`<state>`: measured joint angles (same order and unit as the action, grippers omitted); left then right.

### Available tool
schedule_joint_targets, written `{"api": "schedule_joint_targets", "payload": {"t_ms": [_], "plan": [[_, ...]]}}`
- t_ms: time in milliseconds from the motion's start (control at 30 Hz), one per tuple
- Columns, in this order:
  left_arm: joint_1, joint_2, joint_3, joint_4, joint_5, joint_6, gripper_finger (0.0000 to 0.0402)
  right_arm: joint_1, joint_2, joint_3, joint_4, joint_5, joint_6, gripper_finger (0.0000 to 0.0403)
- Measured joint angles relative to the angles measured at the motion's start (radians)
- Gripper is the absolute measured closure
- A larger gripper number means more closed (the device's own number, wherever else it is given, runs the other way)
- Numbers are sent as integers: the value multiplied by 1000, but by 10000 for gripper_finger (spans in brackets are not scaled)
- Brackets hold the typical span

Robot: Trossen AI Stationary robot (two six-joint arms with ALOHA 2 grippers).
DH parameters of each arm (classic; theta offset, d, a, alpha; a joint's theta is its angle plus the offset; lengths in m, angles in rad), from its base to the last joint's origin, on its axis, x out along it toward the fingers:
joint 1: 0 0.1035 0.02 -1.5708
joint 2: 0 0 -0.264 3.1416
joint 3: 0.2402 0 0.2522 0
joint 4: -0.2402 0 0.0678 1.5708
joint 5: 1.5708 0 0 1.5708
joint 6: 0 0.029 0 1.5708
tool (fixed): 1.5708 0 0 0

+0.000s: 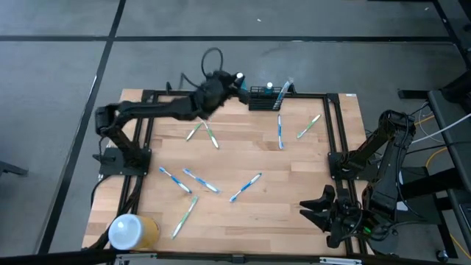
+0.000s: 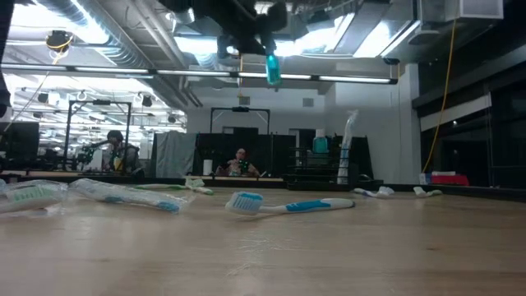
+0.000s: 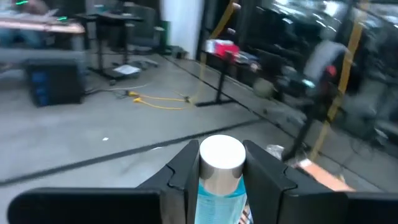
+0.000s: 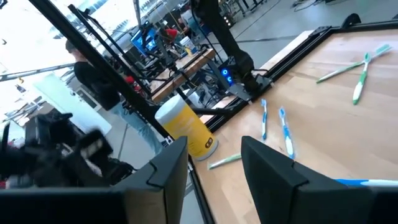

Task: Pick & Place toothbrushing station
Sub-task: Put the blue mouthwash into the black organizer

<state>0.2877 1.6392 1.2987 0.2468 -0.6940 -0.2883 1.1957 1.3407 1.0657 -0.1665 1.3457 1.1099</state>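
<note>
One blue tube (image 3: pixel 221 180) — left pincer (image 3: pixel 217 171).

Toothbrushing station (image 1: pixel 265 97): small black slotted rack, upright at table's far edge, holding a wrapped brush and a teal bottle.

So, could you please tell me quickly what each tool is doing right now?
Left tool: closed on a blue tube with a white cap, raised near the black rack.
Right tool: open, empty.

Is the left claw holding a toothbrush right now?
No. In the left wrist view the left claw is closed on a blue tube with a white cap, not a toothbrush.
</note>
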Motion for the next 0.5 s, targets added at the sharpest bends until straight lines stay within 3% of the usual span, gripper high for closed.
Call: {"api": "schedule_joint_targets", "payload": {"t_ms": [167, 267, 500], "plan": [[-53, 126, 3, 145, -119, -112, 313, 0, 0, 0, -6, 1, 1, 250], [-54, 187, 42, 150, -163, -159, 313, 0, 0, 0, -6, 1, 1, 250], [-43, 342, 209, 138, -108, -141, 313, 0, 0, 0, -6, 18, -11, 250]]}}
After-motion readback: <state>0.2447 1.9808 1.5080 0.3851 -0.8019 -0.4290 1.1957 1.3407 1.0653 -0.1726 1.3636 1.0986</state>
